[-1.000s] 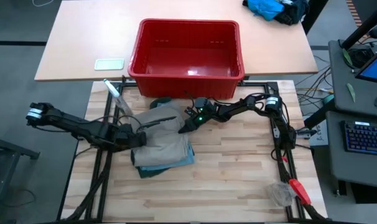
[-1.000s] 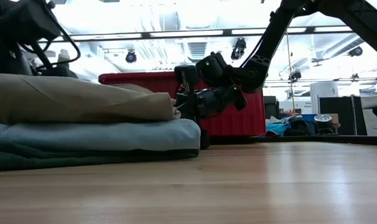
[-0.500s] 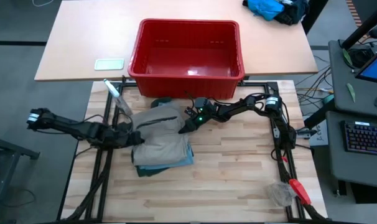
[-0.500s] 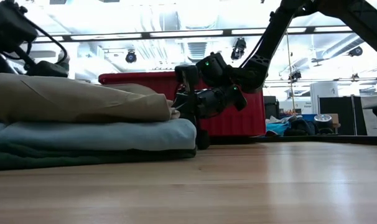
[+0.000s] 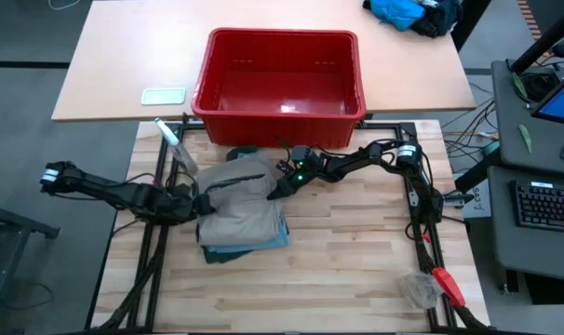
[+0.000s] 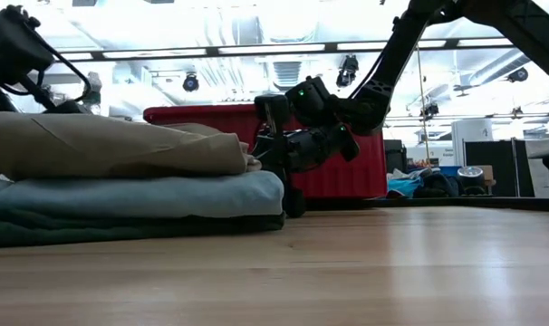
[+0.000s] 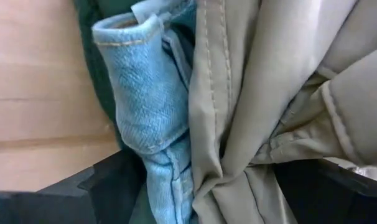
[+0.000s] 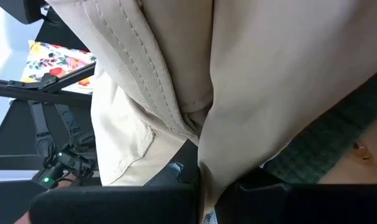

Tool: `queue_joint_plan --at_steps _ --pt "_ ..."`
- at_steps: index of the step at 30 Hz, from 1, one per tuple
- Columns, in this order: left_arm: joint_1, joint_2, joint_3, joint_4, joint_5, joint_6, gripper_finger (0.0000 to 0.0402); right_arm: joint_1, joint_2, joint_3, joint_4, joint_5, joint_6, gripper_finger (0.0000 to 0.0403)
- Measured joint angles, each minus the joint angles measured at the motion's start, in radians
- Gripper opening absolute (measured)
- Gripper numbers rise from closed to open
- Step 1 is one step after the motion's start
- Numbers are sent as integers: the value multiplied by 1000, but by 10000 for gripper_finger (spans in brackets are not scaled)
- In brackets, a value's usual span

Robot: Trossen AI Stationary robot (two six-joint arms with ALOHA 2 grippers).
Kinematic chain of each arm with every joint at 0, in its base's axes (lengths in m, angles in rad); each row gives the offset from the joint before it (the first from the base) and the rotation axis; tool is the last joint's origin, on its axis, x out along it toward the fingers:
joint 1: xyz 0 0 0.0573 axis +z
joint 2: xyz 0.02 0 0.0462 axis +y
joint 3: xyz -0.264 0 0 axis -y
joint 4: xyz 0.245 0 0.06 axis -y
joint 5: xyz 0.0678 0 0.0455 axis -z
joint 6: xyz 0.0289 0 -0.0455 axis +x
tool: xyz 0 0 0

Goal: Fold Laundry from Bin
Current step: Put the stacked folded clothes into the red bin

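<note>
Folding the khaki piece [image 5: 243, 198] is the step you are in, as I judge it. It lies on top of the pile, over the light blue trousers [image 6: 139, 194] and the dark green shorts [image 6: 120, 228], on the wooden table [image 5: 356, 270] just in front of the red bin [image 5: 280, 119]. The bin looks empty inside, so I think the task is close to its end.

Your right gripper [image 5: 275, 191] is at the right edge of the pile. Its fingers are pressed together and pinch an edge of the khaki piece; in the right wrist view the khaki cloth bunches right at the fingers. Your left gripper [image 5: 187, 204] is at the left edge of the pile, low at the table, with fingers spread wide. In the left wrist view the trousers' hem [image 7: 142, 87] and the khaki folds sit between them, but nothing is gripped.

To do this step well, keep the right pinch firm and low, so the top layer does not drag the two pieces under it. Close the left fingers only on the khaki cloth, not on the blue hem beside it. Move both sides together and slowly, because soft cloth slides easily and the stack can lose its shape.
</note>
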Motion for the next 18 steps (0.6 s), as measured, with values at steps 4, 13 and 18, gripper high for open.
queue_joint_plan --at_steps 4,13,18 --pt "1 53 3 43 -22 29 323 0 0 0 0 0 5 13" --pt "0 167 -6 216 -56 94 323 -1 0 0 -4 4 7 13" --pt "1 225 -8 321 -73 148 314 -1 -2 -1 -6 3 6 13"
